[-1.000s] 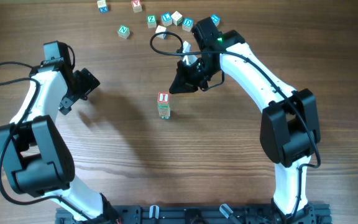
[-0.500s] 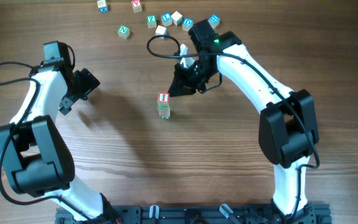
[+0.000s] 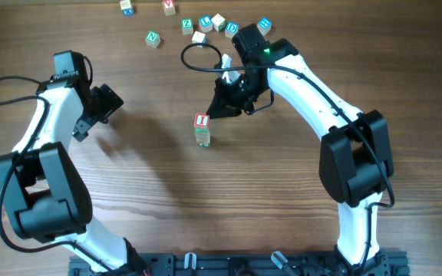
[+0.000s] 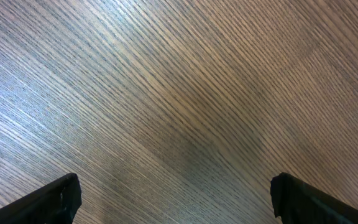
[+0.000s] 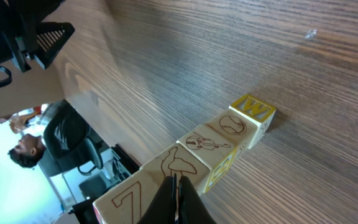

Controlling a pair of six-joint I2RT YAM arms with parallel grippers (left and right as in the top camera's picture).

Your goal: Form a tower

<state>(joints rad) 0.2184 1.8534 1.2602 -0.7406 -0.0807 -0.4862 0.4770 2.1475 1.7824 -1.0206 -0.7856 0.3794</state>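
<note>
Since the earlier overhead view, the right arm (image 3: 305, 84) has shifted slightly, bringing the right tool (image 3: 215, 111) a little closer to the tower (image 3: 202, 130). The tower and the left arm (image 3: 52, 123) are unchanged.

Tower: one narrow column of small pale wooden cubes, one cube wide. It stands upright near the middle of the wooden surface (image 3: 282, 199). From overhead its top face and part of its side show, the top white with a red border and a red "I".

Right wrist view: the column runs diagonally across the frame and shows five cubes.
- The cube resting on the surface bears a "W" on a yellow-edged face.
- Next come line drawings of a baseball, a violin and an animal.
- The nearest cube bears a brown-outlined character resembling "7".

These side faces are not legible from overhead.

Right tool: fingers together with nothing between them, just beside the tower's upper part. Contact with the tower cannot be determined.

Left tool (image 4: 174, 196): fingers apart over bare surface, well apart from the tower.

Loose cubes (image 3: 187, 24): scattered beyond the tower and shown only from overhead. A green "N" and a green "Z" are legible; the other letters are too small to read.
</note>
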